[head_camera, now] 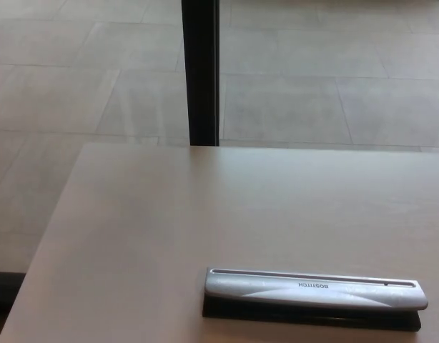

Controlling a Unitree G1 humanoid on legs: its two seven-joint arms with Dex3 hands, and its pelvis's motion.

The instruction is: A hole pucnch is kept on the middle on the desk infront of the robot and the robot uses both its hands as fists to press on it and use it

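Observation:
A long silver hole punch (314, 293) with a black base lies flat on the pale wooden desk (169, 229), near the desk's front edge and right of centre. Its lever bar runs left to right and carries small dark lettering. Neither of my hands shows in the head view, and nothing touches the punch.
The desk's left edge slants from the upper middle down to the lower left corner, and its far edge runs across the picture's middle. Beyond it lies a tiled floor (312, 86) with a black vertical post (201, 71) standing just behind the desk.

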